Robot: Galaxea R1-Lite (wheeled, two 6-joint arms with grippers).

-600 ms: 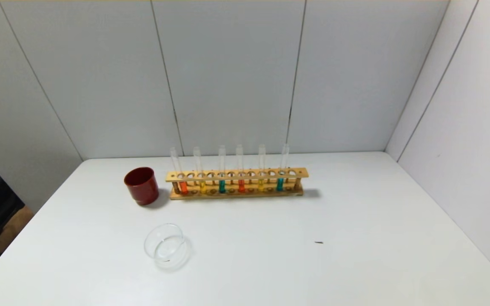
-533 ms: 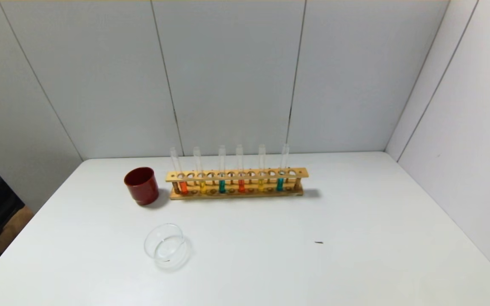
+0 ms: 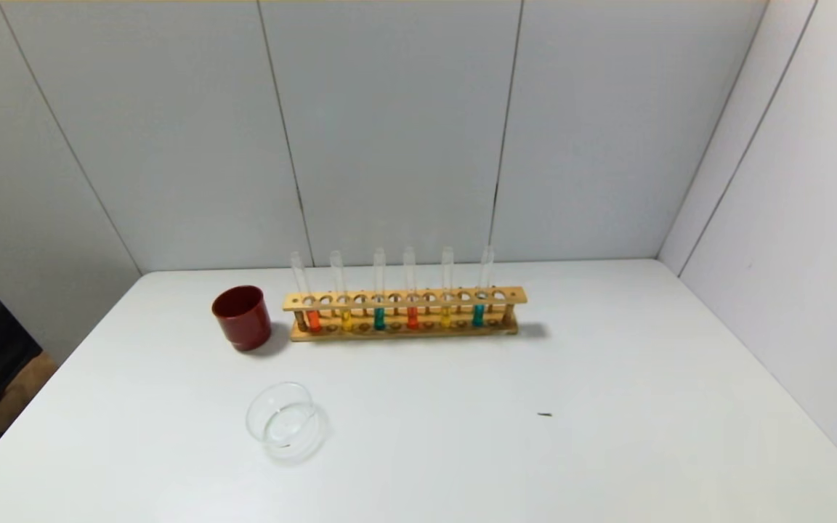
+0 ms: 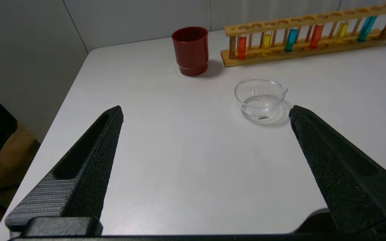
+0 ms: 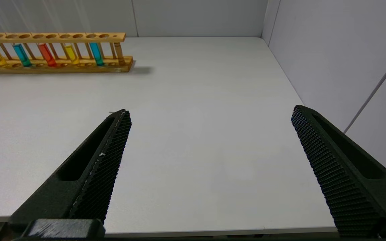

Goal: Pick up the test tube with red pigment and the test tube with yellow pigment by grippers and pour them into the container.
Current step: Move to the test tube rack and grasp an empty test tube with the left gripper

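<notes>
At the far left of the table (image 3: 607, 450) we see our left gripper (image 4: 206, 112) hanging over the near edge, its fingers (image 4: 89, 157) spread wide with nothing between them. It does not show in the head view, so we judge it is raised and close to our body, moving.

Next comes the red cup (image 3: 242, 317), standing upright just beside the left end of the wooden rack (image 3: 404, 312). Nearer to us, in front of the cup and a little to its right, sits the glass dish (image 3: 282, 421), open side up, ready to take the pours. From the left wrist it lies ahead, between the finger line and the rack, well apart from the tips.

The rack runs across the back of the table and keeps six tubes upright so nothing spills. Reading along it: the red tube (image 3: 312, 318) at the left end, the yellow tube (image 3: 346, 319) beside it, a teal tube (image 3: 379, 317), a second red tube (image 3: 412, 317), a second yellow tube (image 3: 446, 316), and a second teal tube (image 3: 478, 314). Both pairs stand well apart from either gripper, so nothing is picked up yet.

At the far right our right gripper (image 5: 209, 112) hovers over the near edge, fingers (image 5: 102, 160) equally spread and empty, the rack's right end ahead and off to its left.
</notes>
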